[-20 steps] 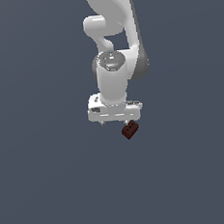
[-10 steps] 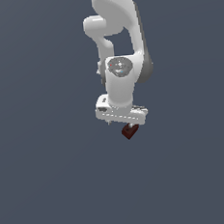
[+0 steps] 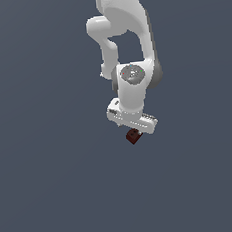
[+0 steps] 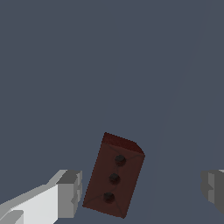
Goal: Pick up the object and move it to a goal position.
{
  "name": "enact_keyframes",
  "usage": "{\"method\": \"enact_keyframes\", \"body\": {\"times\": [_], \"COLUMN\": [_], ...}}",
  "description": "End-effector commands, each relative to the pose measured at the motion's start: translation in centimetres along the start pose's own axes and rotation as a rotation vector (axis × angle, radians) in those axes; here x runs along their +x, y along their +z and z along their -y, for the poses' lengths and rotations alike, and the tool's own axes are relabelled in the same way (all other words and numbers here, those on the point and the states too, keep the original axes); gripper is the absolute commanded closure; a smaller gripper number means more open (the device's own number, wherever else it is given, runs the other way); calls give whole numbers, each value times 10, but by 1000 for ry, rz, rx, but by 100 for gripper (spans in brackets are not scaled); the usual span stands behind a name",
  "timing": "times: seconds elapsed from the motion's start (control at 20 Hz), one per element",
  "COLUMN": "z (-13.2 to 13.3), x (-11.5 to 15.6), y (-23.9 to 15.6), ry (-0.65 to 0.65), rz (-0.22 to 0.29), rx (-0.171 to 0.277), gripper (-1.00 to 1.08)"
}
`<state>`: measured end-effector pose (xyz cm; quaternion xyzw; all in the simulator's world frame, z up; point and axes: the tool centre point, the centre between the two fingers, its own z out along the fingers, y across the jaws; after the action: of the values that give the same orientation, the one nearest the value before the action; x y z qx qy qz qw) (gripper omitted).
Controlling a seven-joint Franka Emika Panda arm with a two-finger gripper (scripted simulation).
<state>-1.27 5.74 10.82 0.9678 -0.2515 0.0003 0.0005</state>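
Note:
The object is a small dark red-brown block just under the white gripper in the exterior view. In the wrist view the block shows three dark dots on one face and lies tilted between the jaws. The gripper is open. One finger is right beside the block's lower corner; whether it touches I cannot tell. The other finger stands well apart from it. The fingertips are mostly hidden behind the hand in the exterior view.
The white arm comes down from the top of the exterior view. Around it there is only a plain dark grey-blue surface with no other objects.
The hand has moved down and toward the exterior view's right, ending over the block. The block has stayed where it was.

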Motion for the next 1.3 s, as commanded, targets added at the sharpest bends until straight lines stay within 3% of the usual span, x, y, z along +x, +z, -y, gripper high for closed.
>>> {"method": "enact_keyframes", "body": {"times": [0.0, 0.6, 1.25], "z": [4, 16, 17], "x": [-6, -25, -29], "y": [6, 27, 36], "ry": [61, 267, 303], "rz": [1, 1, 1], "rx": [1, 1, 1], "gripper": [-92, -92, -92]}}
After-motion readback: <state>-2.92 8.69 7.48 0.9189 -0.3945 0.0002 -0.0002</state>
